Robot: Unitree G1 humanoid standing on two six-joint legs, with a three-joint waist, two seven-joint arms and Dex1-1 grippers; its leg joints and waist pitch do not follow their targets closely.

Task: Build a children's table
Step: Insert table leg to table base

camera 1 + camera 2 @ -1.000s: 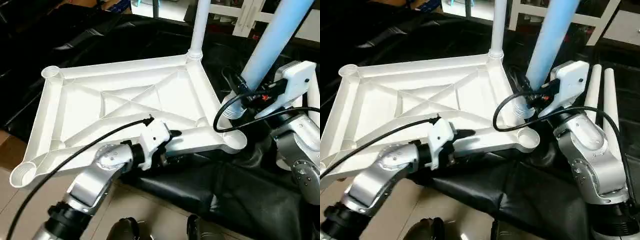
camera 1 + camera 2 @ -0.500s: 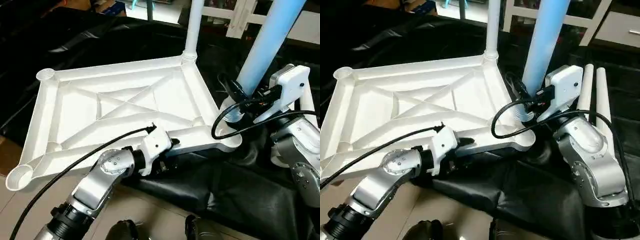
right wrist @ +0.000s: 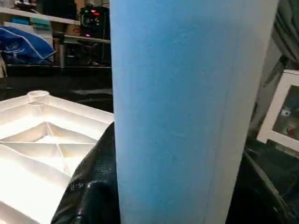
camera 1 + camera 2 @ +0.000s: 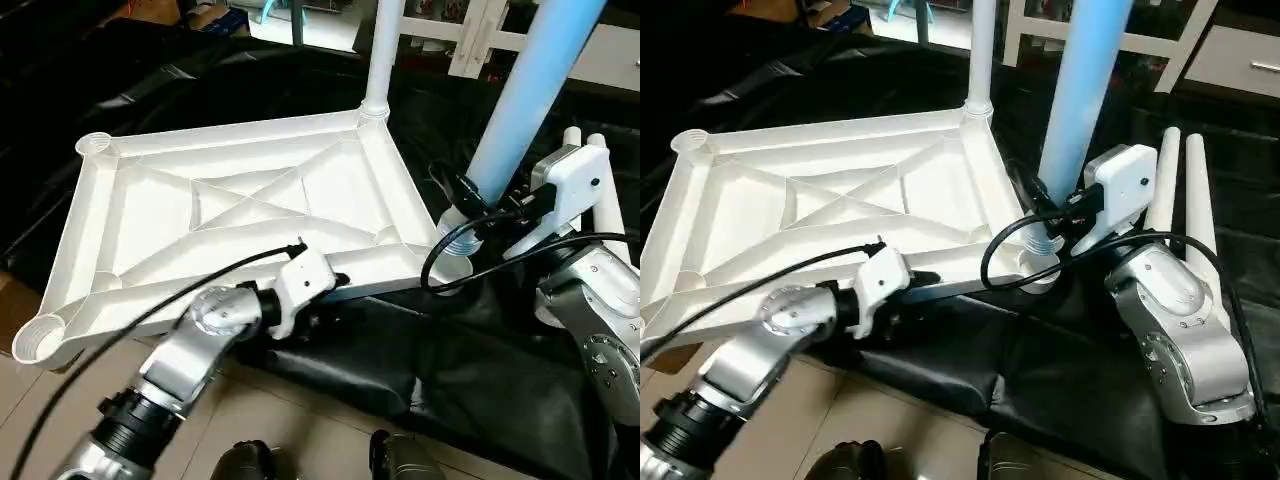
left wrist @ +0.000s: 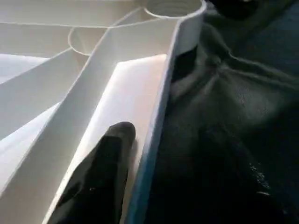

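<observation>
The upturned tabletop [image 4: 240, 210] lies on the black-draped table [image 4: 480, 370]. The right gripper [image 4: 490, 205] clasps an upright leg [image 4: 530, 90] above the near corner socket [image 4: 1038, 272]; the left gripper [image 4: 335, 290] pinches the tabletop's near rim.

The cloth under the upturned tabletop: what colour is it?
Black. The cloth shows best in the right eye view, below the white tabletop.
</observation>
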